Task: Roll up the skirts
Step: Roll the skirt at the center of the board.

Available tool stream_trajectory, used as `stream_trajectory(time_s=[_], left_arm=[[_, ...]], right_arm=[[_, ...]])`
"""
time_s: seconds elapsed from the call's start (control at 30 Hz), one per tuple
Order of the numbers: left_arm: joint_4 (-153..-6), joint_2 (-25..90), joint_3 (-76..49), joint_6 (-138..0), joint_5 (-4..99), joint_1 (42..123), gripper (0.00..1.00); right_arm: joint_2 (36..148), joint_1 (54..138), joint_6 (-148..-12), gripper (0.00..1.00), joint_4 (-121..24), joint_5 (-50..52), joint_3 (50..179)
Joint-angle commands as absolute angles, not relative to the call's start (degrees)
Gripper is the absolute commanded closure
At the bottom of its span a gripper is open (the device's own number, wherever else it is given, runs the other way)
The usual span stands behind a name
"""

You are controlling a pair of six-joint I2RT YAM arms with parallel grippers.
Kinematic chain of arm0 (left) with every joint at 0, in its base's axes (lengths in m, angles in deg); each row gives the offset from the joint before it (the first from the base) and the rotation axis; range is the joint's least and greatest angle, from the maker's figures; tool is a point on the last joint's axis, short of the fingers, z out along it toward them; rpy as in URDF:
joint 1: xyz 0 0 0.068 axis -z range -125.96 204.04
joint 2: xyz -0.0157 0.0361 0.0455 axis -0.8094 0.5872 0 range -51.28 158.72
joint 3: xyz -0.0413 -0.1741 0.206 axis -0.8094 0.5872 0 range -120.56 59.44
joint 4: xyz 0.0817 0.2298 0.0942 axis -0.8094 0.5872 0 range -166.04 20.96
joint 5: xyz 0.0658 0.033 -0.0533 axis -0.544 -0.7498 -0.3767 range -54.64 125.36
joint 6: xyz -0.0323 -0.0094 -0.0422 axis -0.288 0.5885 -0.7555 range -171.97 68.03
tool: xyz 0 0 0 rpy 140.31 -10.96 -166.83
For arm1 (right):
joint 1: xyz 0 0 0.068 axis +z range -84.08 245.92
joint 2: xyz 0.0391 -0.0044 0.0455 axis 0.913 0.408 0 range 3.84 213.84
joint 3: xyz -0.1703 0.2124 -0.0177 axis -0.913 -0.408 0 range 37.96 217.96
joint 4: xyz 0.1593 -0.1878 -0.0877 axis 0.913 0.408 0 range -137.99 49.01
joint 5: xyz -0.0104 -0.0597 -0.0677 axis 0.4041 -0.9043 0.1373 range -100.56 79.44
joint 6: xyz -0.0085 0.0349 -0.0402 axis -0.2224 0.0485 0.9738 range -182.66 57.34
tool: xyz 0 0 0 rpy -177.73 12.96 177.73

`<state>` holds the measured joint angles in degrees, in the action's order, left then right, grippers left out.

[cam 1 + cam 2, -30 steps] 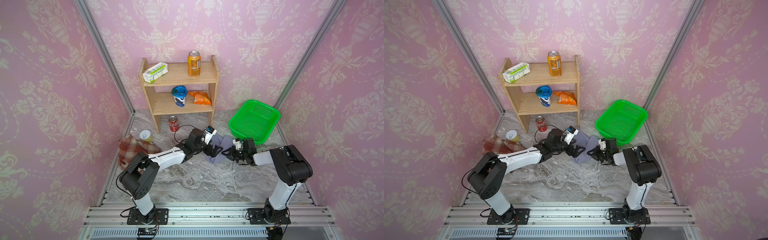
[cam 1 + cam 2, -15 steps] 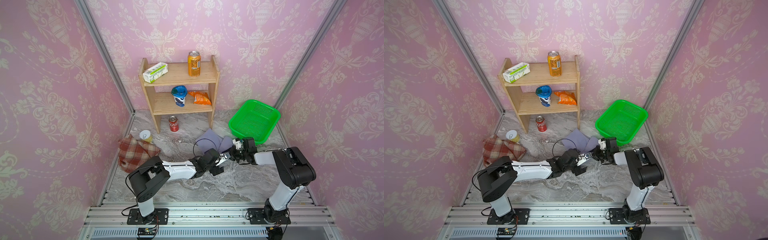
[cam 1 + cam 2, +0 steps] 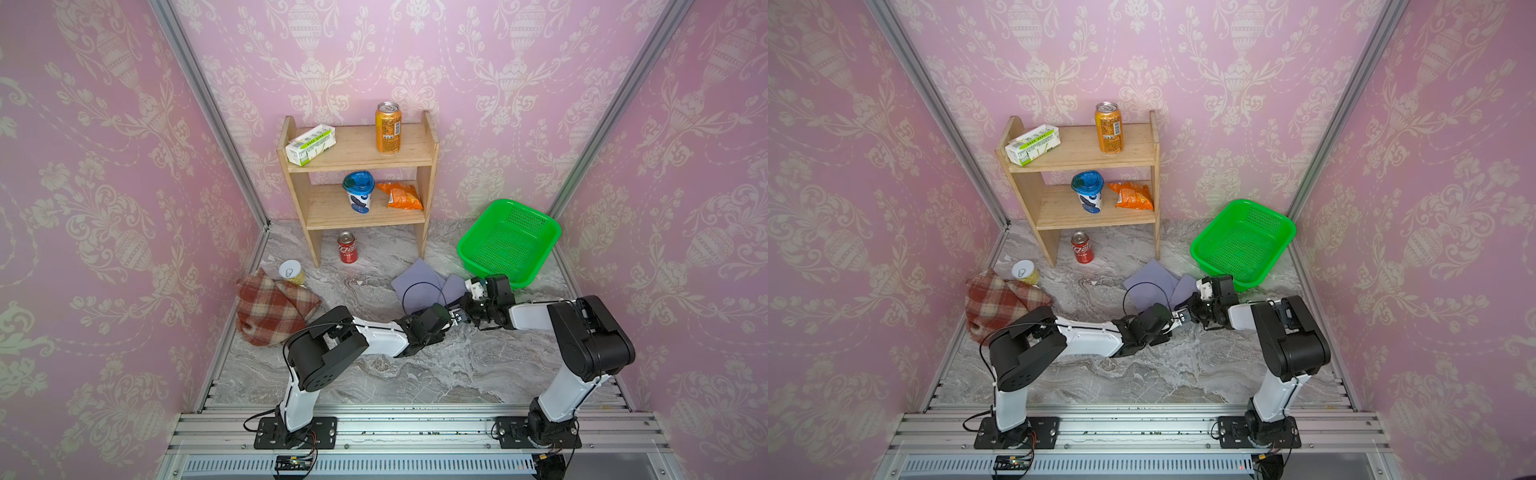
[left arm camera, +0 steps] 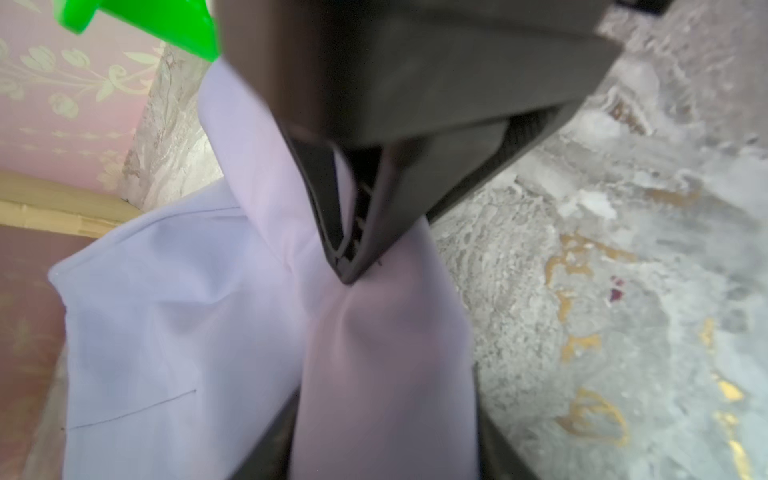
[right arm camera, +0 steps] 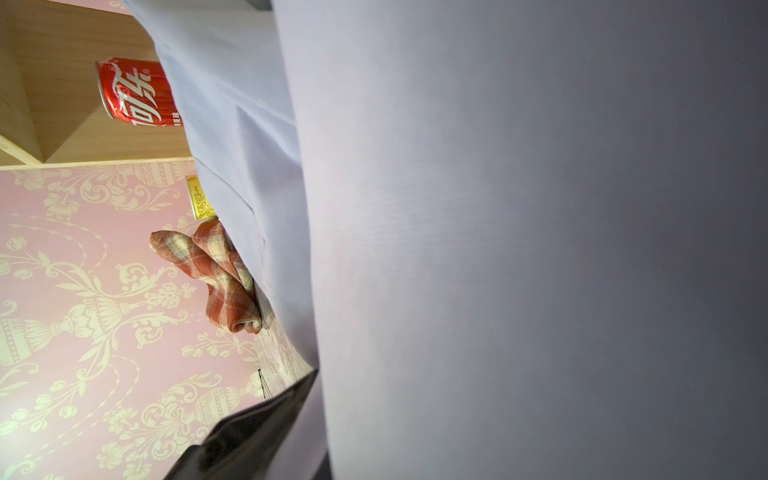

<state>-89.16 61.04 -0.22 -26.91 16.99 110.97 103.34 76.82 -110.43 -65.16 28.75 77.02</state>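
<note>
**Both claws meet on the near hem of the lavender skirt**

The lavender skirt (image 3: 419, 282) lies crumpled toward the far right of the tabletop (image 3: 415, 374). It sits just in front of the green basket (image 3: 507, 245) and to the right of the wooden shelf (image 3: 357, 153). The plaid skirt (image 3: 270, 307) is bunched, not rolled, against the tabletop's left edge, well apart from both claws.

In the left wrist view, the right gripper (image 4: 347, 266) comes to a point with its jaws pinched on a raised band of the lavender cloth. The left gripper (image 3: 455, 319) reaches across from its side and meets the right gripper (image 3: 467, 311) at the skirt's near right corner. Its own fingers (image 4: 270, 440) flank the same band, but whether it is gripping, and how firmly, cannot be told.

The coming move turns on one relation. The loose body of the skirt spreads away from both claws, toward the shelf and the far edge, and the held band runs between the two claws along the near side. A roll would probably have to travel away from the claws over that slack cloth. The right arm's base is the nearer to this skirt, and the left arm is the nearer to the plaid one.
</note>
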Motion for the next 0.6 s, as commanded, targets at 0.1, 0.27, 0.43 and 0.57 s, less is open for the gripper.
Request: stream_trajectory(time_s=[0.1, 0.27, 0.43, 0.57], left_arm=[[-86.26, 63.02, -2.97, -26.24, 15.20, 111.17, 0.88], [-84.92, 61.85, -2.74, -31.73, 20.63, 110.17, 0.91], [-83.54, 59.21, -2.80, -39.47, 30.12, 107.56, 0.90], [-84.96, 57.25, -2.62, -48.06, 40.73, 104.05, 0.90]], right_arm=[[100.72, 76.34, -108.99, 0.83, -64.17, 30.86, 77.57], [99.54, 75.04, -109.09, 0.35, -64.96, 31.26, 76.33], [97.17, 72.81, -110.75, 0.00, -68.03, 29.65, 71.95], [95.80, 72.42, -109.73, 0.00, -67.70, 29.93, 70.98]])
